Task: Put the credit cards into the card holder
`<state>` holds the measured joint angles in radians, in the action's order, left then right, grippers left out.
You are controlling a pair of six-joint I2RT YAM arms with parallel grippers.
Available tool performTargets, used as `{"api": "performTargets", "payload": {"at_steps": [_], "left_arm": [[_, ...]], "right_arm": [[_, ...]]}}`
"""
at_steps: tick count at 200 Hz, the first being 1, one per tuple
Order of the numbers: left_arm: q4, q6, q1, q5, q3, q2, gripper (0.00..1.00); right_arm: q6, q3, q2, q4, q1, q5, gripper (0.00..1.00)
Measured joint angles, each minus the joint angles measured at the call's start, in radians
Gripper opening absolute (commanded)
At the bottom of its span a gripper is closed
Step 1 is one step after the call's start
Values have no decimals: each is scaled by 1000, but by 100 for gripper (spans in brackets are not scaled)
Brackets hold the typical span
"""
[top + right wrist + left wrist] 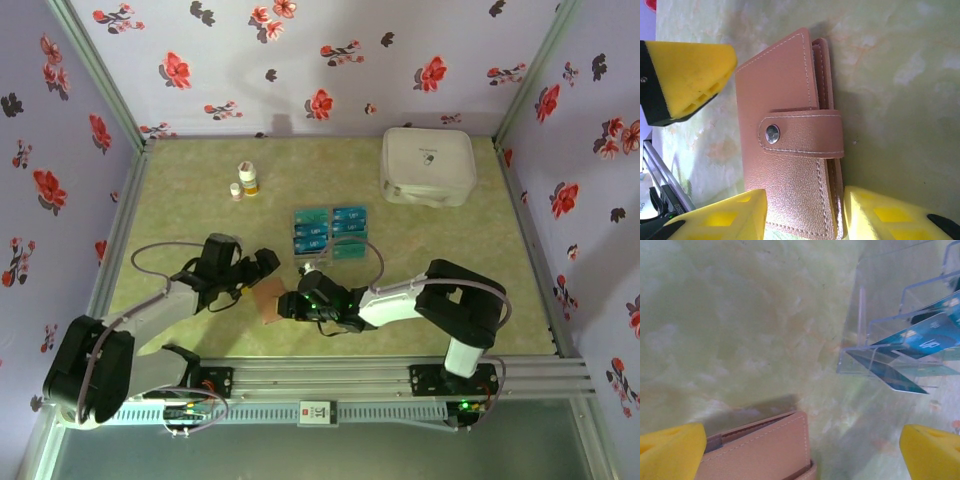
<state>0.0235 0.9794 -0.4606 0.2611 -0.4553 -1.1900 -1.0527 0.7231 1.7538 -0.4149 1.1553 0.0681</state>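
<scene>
Zero cards look loaded: teal credit cards (330, 232) all sit in clear rack (875, 340), mid-frame. Card holder (790, 140) lies snapped shut on bench (190, 205), lower centre. Left tool (262, 266) released wide. Right tool (287, 305) straddles holder's end, can't tell if clamped. Still to do: unsnap, open, load.

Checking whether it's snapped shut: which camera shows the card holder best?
The right wrist view. There the card holder lies face-up and close, with its strap fastened at the snap. The left wrist view catches one corner of it at the bottom edge. The top external view gives a small tan patch without detail.
</scene>
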Motion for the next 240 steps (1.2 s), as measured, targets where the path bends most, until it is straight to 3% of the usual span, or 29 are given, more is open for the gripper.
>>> {"api": "performTargets", "payload": {"at_steps": [46, 128, 191, 240], "left_arm": [[-34, 7, -34, -41, 2, -35, 100], [32, -17, -27, -60, -41, -31, 100], [130, -87, 106, -41, -160, -10, 100], [131, -86, 128, 23, -168, 0, 100]], "right_arm": [[-39, -1, 29, -41, 0, 18, 0], [-58, -74, -39, -126, -33, 33, 0], [12, -69, -308, 38, -71, 6, 0], [78, -13, -454, 209, -108, -35, 0]]}}
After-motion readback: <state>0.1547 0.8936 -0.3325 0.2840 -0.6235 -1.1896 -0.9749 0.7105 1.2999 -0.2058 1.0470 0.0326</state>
